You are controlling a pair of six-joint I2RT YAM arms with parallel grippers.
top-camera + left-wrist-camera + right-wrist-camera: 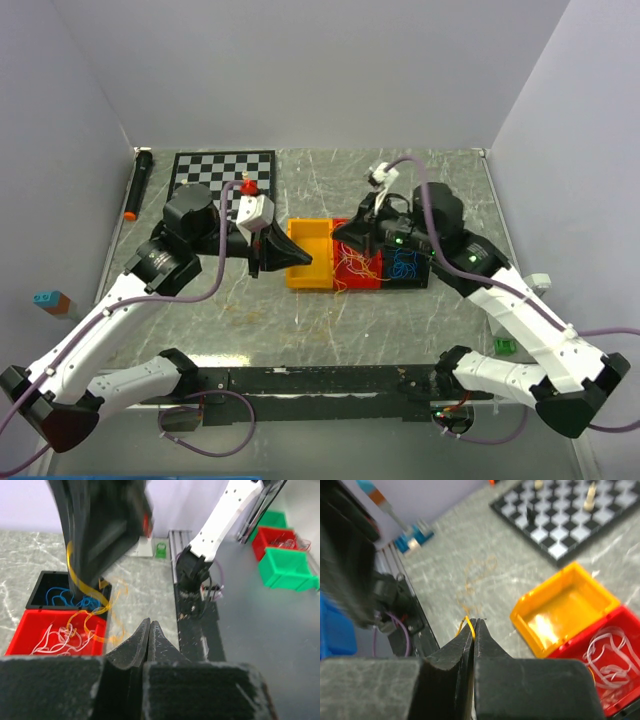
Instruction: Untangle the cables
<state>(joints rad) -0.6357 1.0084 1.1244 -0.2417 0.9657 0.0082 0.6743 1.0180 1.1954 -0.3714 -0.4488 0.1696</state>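
My right gripper (pixel 475 621) is shut on a thin yellow cable (pixel 468 623). In the top view it (pixel 345 243) hovers over the red bin (pixel 360 285). In the left wrist view the yellow cable (pixel 94 611) hangs from it in curly loops above the red bin (pixel 30 632), which holds white cables (pixel 55 640). Blue cables (pixel 57 597) lie in the black bin (pixel 35 587). My left gripper (pixel 149 624) is shut and empty; in the top view it (pixel 300 258) is over the yellow bin (pixel 312 284), beside the hanging strand.
The three bins stand in a row mid-table, the black one (pixel 405 284) on the right. A chessboard (pixel 222 178) with pieces lies at the back left, a black marker (pixel 138 185) beside it. Green and red bins (pixel 290 570) stand off the table.
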